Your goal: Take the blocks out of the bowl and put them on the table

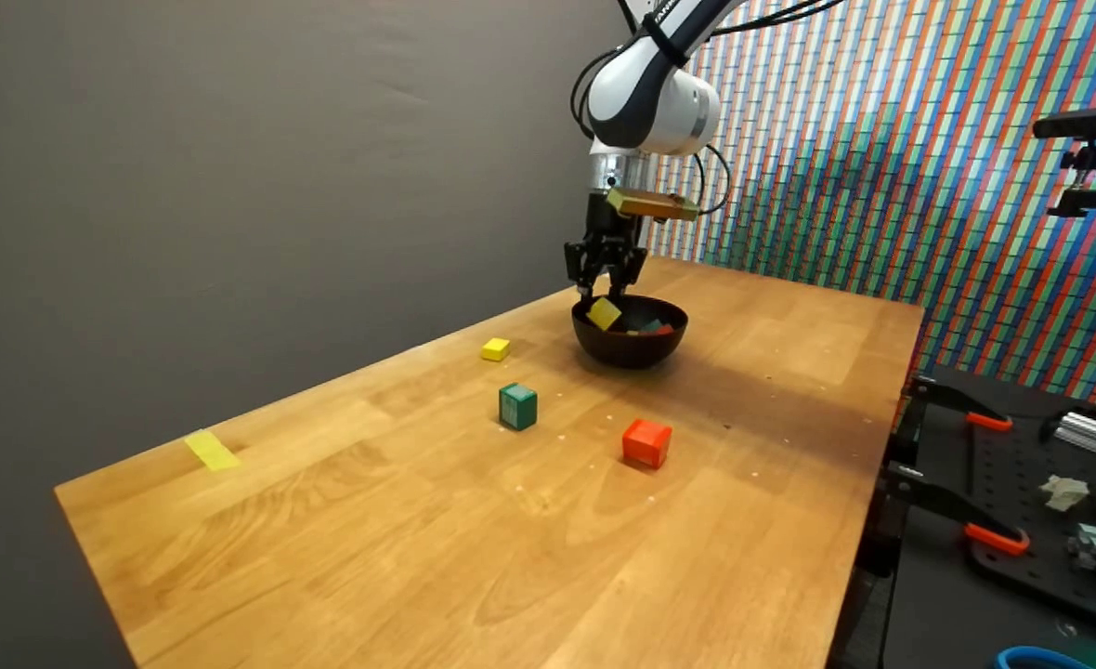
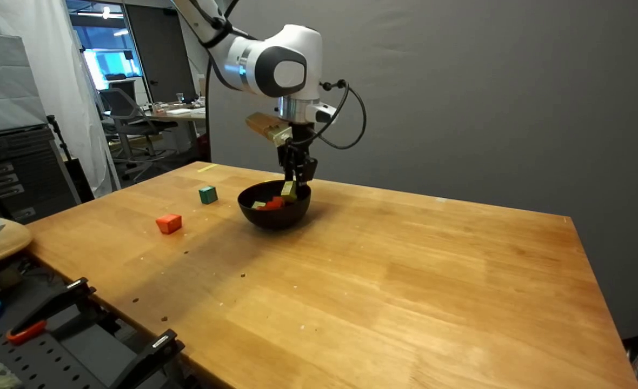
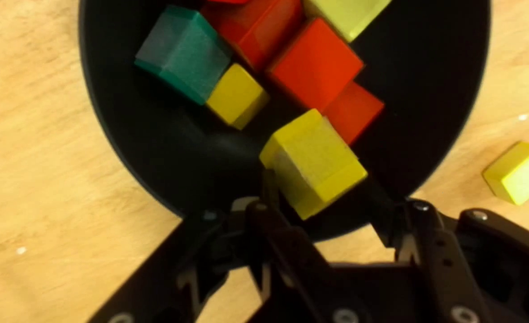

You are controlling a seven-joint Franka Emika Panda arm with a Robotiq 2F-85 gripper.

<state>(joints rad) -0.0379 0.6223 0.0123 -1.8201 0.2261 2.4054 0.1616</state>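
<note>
The black bowl (image 1: 630, 348) stands on the wooden table (image 1: 344, 557) and shows in both exterior views and the wrist view (image 3: 107, 116). My gripper (image 3: 323, 188) reaches down at the bowl's edge. It looks shut on a tilted yellow block (image 3: 318, 157), which also shows in both exterior views (image 1: 604, 314) (image 2: 288, 191). The right fingertip is dark and hard to see. In the bowl lie red blocks (image 3: 316, 65), a green block (image 3: 184, 54) and other yellow blocks (image 3: 237, 96). On the table lie a green block (image 1: 518, 407), a red block (image 1: 646, 443) and a yellow block (image 1: 496, 349).
A flat yellow tape mark (image 1: 212, 450) is on the table near its edge. A grey wall (image 2: 459, 108) stands close behind the table. A black side bench with orange-tipped clamps (image 1: 994, 539) adjoins the table's edge.
</note>
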